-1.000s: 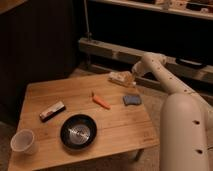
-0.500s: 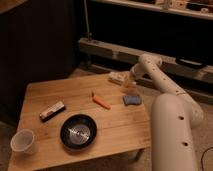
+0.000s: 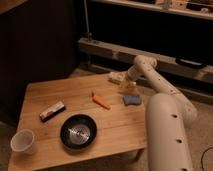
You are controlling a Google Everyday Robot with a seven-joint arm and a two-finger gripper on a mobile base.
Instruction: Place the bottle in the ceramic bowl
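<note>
Bottle (image 3: 116, 77), pale cream, near gripper (image 3: 128, 85)

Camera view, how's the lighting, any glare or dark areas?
Camera view: warm, dim light on the table; the ceramic bowl glints at its centre; the background is nearly black; the gripper, at the table's far right edge beside the bottle, blends into the wood.

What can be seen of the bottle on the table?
The bottle is small and pale cream-white. It seems to lie on its side near the far edge of the wooden table, well apart from the bowl. The claw hangs close beside it, above the blue pad; whether they touch, I cannot tell.
</note>
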